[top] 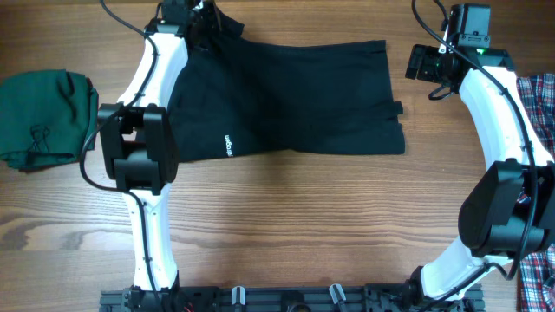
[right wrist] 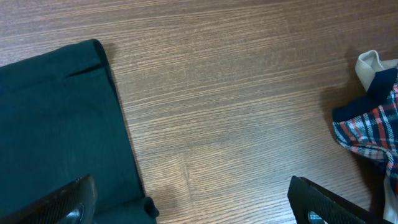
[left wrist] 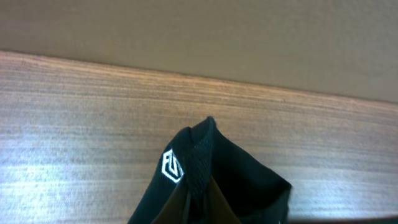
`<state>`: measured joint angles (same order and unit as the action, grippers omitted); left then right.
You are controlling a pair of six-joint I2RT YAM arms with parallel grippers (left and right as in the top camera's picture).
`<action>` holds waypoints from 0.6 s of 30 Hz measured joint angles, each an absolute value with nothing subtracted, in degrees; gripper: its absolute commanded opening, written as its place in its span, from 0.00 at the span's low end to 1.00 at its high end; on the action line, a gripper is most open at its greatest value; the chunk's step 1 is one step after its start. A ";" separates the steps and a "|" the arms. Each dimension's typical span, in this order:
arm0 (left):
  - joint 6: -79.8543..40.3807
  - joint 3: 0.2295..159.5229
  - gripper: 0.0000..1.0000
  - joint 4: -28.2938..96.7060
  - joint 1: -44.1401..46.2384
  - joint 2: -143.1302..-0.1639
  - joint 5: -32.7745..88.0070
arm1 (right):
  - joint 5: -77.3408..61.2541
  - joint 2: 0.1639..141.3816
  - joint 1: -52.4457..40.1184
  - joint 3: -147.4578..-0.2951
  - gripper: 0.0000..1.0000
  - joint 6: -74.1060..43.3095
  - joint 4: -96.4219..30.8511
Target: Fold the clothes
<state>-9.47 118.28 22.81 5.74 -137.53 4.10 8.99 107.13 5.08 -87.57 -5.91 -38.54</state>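
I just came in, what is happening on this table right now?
Two robot arms are working on a black shirt spread on the table. The left gripper seems to pinch one far corner, bunching the fabric up. The right gripper hangs open over bare wood beside the shirt's opposite edge. A green garment and a plaid shirt lie off to the sides.

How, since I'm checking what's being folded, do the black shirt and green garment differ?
The black shirt lies spread flat; the green garment sits folded. The black shirt covers more table than the green garment. The left gripper holds the black shirt's corner; the green garment is untouched. Both are dark fabric.
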 measured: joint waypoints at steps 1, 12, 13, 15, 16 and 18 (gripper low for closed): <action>-9.52 118.28 0.14 23.59 5.98 -137.19 4.08 | 8.99 107.13 5.08 -87.57 1.00 -5.91 -38.52; -9.47 118.48 0.04 40.12 9.02 -136.53 3.46 | 8.99 107.13 5.08 -87.57 1.00 -5.93 -38.54; -9.47 118.52 0.04 41.54 9.02 -136.51 3.42 | 9.02 107.13 5.08 -87.57 1.00 -5.93 -38.54; -9.47 118.58 0.04 45.95 9.02 -136.49 3.25 | 9.02 107.13 5.08 -87.57 0.99 -5.93 -38.52; -9.47 118.58 0.04 47.48 9.06 -136.49 3.22 | 8.99 107.13 5.08 -87.57 1.00 -5.93 -38.52; -9.50 118.61 0.04 51.05 9.45 -136.49 3.01 | 8.99 107.13 5.08 -87.57 1.00 -5.91 -38.52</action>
